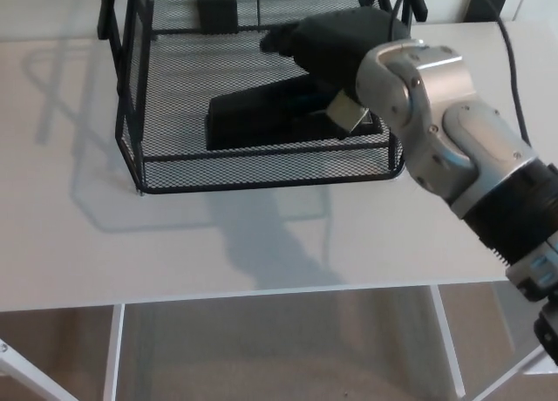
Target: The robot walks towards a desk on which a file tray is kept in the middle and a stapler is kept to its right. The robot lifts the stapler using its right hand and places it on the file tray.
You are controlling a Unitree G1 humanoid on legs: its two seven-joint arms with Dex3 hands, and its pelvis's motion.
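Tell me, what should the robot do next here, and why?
Probably draw the right hand away from the tray. The stapler already seems to lie flat on the mesh floor of the file tray, with the hand over its right end; it is already open.

On my feed, the right hand point(336, 48) reads as a bulky matte-black unit. Behind it, the right arm point(453, 148) consists of rounded silver-grey joint housings, then a black forearm section. I note a small blue marking point(542, 266) on a pale band below that section.
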